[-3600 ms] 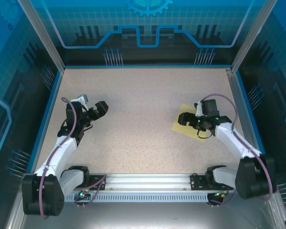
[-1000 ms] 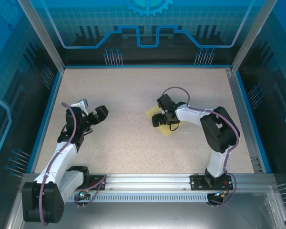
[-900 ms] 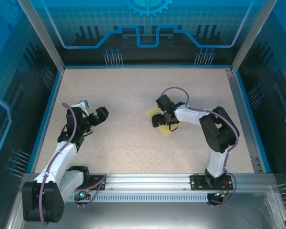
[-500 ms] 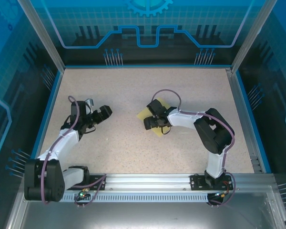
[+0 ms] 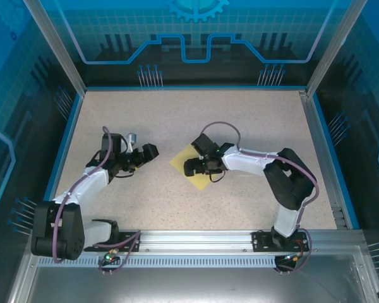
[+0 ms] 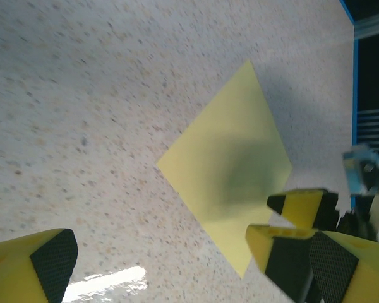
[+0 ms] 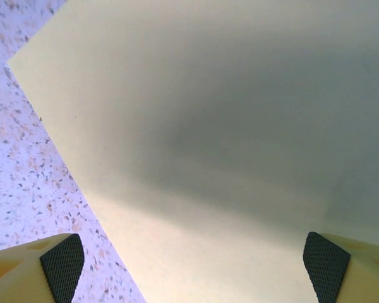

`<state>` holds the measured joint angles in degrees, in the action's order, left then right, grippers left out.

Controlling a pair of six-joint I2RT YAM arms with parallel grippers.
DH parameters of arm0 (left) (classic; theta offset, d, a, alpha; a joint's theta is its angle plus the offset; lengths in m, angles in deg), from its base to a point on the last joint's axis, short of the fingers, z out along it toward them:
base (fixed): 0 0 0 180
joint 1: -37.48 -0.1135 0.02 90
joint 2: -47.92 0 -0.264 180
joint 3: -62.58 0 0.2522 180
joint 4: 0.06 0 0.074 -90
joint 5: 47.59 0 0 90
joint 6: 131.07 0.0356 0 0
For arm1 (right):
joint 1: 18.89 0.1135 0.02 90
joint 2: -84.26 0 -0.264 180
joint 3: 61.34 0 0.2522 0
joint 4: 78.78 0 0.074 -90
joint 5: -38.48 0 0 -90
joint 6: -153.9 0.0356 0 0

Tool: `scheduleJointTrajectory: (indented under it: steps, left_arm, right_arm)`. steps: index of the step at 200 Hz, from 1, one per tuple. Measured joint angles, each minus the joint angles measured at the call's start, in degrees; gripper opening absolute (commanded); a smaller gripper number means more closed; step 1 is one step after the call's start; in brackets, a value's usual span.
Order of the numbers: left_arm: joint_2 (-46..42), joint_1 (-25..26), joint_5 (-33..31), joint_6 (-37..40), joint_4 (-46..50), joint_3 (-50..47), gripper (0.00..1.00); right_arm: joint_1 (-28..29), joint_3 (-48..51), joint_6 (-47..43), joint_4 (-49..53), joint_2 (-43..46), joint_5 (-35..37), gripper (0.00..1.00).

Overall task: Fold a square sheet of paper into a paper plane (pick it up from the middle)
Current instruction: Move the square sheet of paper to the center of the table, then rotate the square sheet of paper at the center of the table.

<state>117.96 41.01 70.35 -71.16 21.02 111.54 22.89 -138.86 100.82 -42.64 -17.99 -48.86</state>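
Blue-panelled enclosure with a speckled beige desk [image 5: 177, 113] as its floor. Found square sheet of paper [image 5: 180, 161] lying flat near mid-desk, pale yellow, turned corner-on like a diamond. Lies directly under right gripper [image 5: 191, 167] and reaches out past it on the sides visible from above. Found right gripper spread wide, nothing between the fingers, nothing lifted. From right wrist: square sheet of paper [image 7: 208, 126] flat beneath right gripper [image 7: 194, 265], dark pads far out at either side, bare paper across most of the gap, broad soft shadow over it. Cannot tell whether the fingertips touch the paper or hover just above. Noted one edge of the sheet passing close by one pad, with bare desk [image 7: 19, 158] beyond. Found left gripper [image 5: 142, 148] likewise fully spread and empty, raised over bare desk, near the sheet's closest corner but apart from it, pointing toward it. From left wrist: square sheet of paper [image 6: 230, 170] ahead of left gripper [image 6: 189, 265] and a little toward one side, unfolded, no crease visible, dim shadow patch on its middle. Right gripper [image 6: 290, 227] at the sheet's nearer edge, yellow fingers with black pads, partly blurred.
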Motion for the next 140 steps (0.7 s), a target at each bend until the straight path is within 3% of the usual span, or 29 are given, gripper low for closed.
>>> scheduleJointTrajectory:
  steps: [58,94,140]
  left_arm:
    - [-3.23,6.03,-0.72,-0.09,0.13,0.00,0.98]
    - [-5.29,6.03,-1.36,-0.04,0.20,0.00,0.98]
    - [-5.29,6.03,-1.38,-0.04,1.05,-0.04,0.98]
  right_arm:
    - [-11.98,-0.07,-7.06,-1.22,0.24,-12.28,0.85]
    - [-12.46,-0.44,-8.72,-2.69,-4.24,-17.33,0.82]
    - [-12.59,-0.59,-8.87,-4.24,-5.14,-18.18,0.80]
